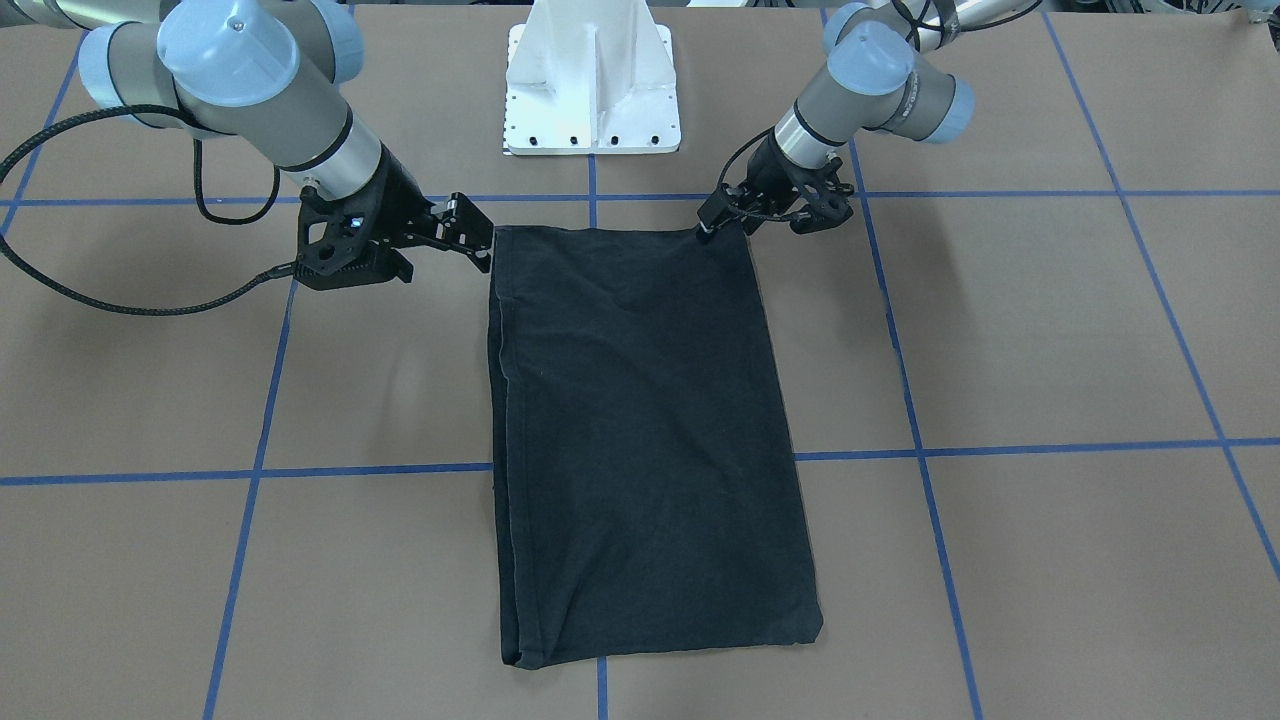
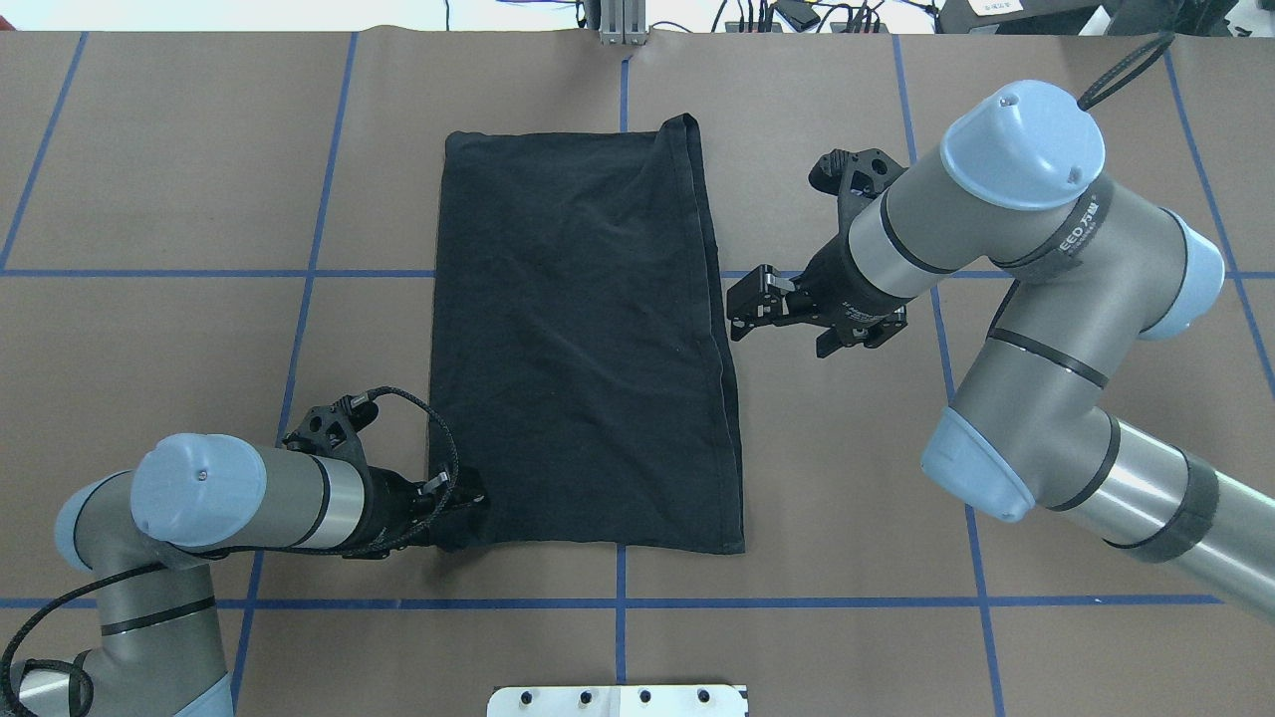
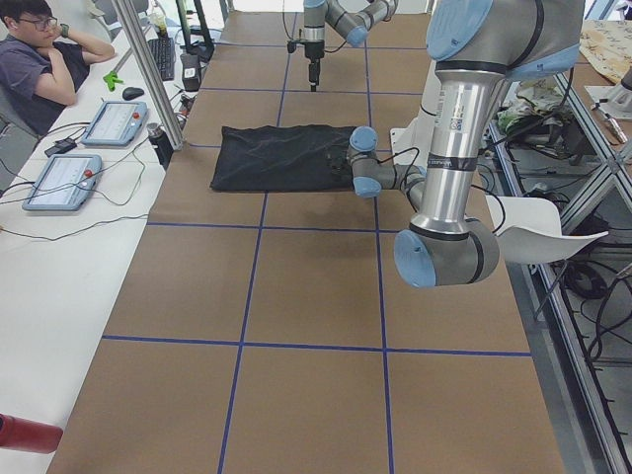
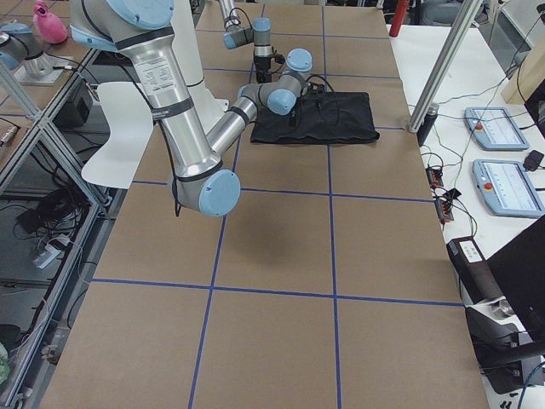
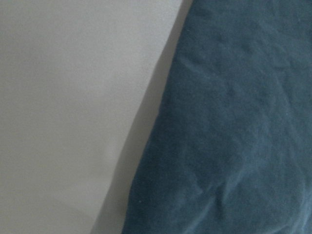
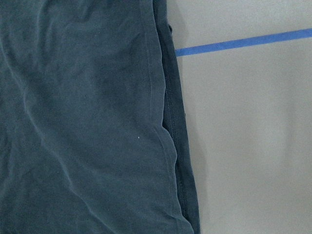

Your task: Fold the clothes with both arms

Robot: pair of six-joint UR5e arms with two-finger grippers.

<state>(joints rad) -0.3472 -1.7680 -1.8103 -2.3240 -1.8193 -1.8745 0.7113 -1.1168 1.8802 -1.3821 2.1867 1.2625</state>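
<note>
The black T-shirt (image 1: 640, 420) lay folded on the desk (image 1: 1050, 340). The left gripper (image 1: 708, 231) was starting to close on one corner, likely to lift it. The right gripper (image 1: 478, 238) hung open and empty above the other corner.

The brown worktop (image 1: 1050, 330) is ruled into large squares by blue tape lines (image 1: 250, 470). Along one long side runs a white desk (image 3: 59, 267) carrying two control tablets (image 3: 62, 181) and a mouse (image 3: 132, 93); a person (image 3: 39, 59) sits there. An aluminium post (image 3: 148, 74) rises between them. Opposite, tangled black cables (image 4: 43, 204) lie on the floor below worktop level.
</note>
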